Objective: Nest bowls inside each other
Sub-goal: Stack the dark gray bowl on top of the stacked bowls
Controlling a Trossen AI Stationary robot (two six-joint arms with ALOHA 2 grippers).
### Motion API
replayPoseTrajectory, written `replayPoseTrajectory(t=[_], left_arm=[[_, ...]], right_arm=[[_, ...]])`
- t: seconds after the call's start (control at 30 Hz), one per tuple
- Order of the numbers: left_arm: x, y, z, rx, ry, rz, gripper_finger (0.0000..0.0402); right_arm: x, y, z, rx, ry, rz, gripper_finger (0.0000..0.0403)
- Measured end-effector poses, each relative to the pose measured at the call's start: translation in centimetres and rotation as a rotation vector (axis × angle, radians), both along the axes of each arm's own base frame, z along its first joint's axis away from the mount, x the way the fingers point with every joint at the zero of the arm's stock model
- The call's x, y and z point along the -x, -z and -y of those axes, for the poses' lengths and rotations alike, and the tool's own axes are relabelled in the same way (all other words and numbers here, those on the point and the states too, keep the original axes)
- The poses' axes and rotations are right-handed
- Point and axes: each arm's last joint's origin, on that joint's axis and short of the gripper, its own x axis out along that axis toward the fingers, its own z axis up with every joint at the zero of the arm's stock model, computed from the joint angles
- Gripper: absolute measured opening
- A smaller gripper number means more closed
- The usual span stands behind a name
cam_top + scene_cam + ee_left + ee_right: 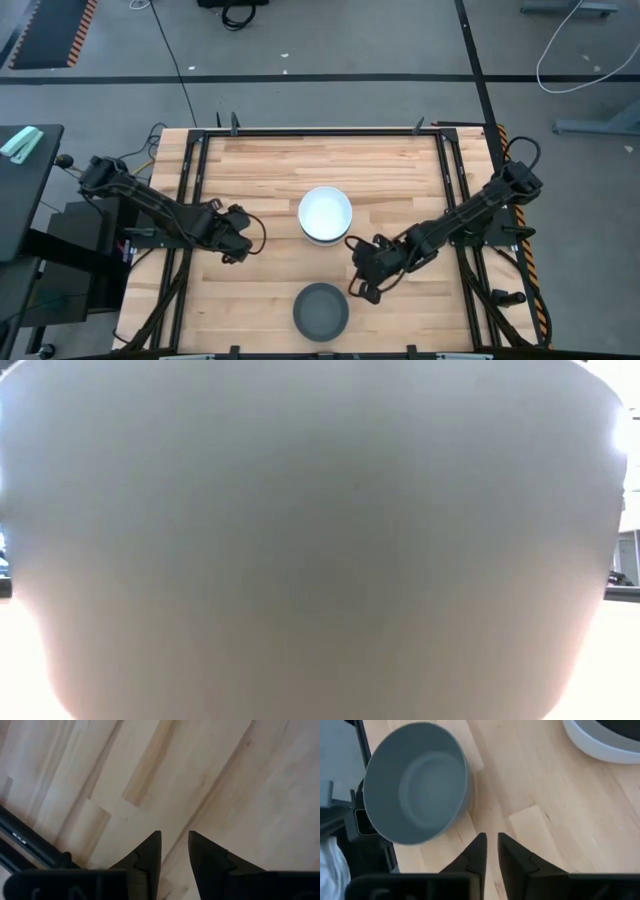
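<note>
One grey bowl (321,311) alone, near edge | right gripper (358,279) just beside its far-right, nearer arm, fingers slightly apart, empty | left gripper (243,243) farther, fingers slightly apart | white stack (325,214) at centre.

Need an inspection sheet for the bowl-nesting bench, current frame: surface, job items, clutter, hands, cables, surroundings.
Surface: wooden table, dark frame rails along its edges.
Job's things: white bowl stack at table centre, a white bowl on top; grey bowl alone near the front edge. The low view is blocked by a bowl wall.
Clutter: nothing seen.
Hands: left hand over bare wood left of the stack, fingers slightly apart, empty. Right hand between stack and grey bowl, narrow gap, holding nothing.
Cables: white cable and a black cable on the floor.
Surroundings: grey floor with black tape lines.
</note>
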Motion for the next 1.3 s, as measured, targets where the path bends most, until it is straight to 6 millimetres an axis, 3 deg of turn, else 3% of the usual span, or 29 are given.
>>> replayPoseTrajectory(t=[0.23, 0.57, 0.77, 1.07, 1.3], left_arm=[[0.9, 0.2, -0.8, -0.023, -0.013, 0.040, 0.0098], [1.0, 0.2, -1.3, -0.019, -0.039, 0.081, 0.0093], [0.9, 0.2, -1.3, -0.018, -0.040, 0.082, 0.0085], [0.6, 0.1, -1.2, -0.007, -0.032, 0.111, 0.0085], [0.6, 0.1, -1.2, -0.006, -0.032, 0.112, 0.0076]], right_arm=[[-0.7, 0.1, 0.7, -0.028, 0.020, 0.007, 0.0081], [-2.3, 3.8, -0.9, -0.082, -0.040, -0.071, 0.0083], [-2.7, 4.9, -1.4, -0.088, -0.051, -0.085, 0.0083], [-5.4, 3.8, -3.9, -0.074, -0.153, -0.030, 0.0083], [-6.4, 4.1, -4.4, 0.011, -0.163, -0.173, 0.0083]])
